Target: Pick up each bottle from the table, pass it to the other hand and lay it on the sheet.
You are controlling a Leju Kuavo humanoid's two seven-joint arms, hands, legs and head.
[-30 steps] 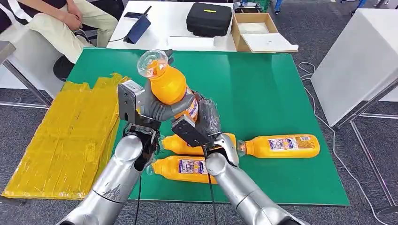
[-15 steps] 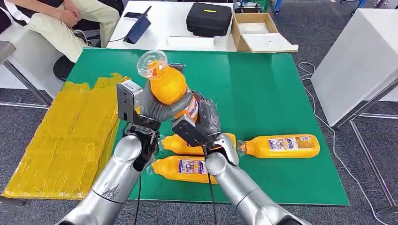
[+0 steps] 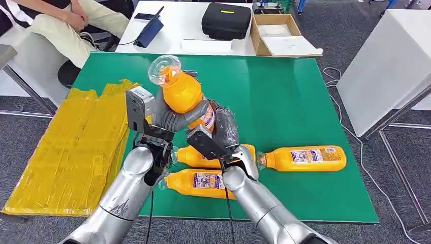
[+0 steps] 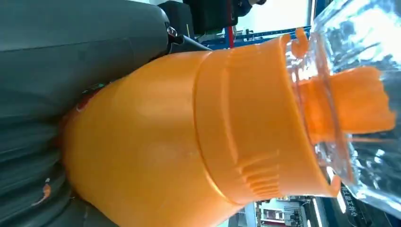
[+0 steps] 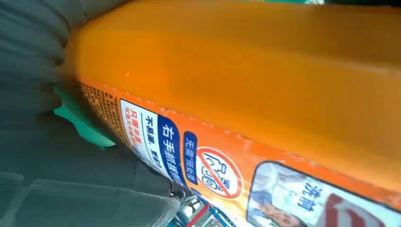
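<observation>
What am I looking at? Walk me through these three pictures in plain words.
This is a humanoid robot with two silver arms. The wide picture is its head camera, looking down at a green table. Both hands meet on one raised orange bottle: the left hand around its upper body, the right hand at its labelled lower part. The two close-ups come from wrist cameras, showing that bottle's clear cap and its label. Three more bottles lie on the table. A yellow sheet lies to the left.

Green table (image 3: 284, 96): bottles (image 3: 305, 158), yellow sheet (image 3: 76, 147).
</observation>
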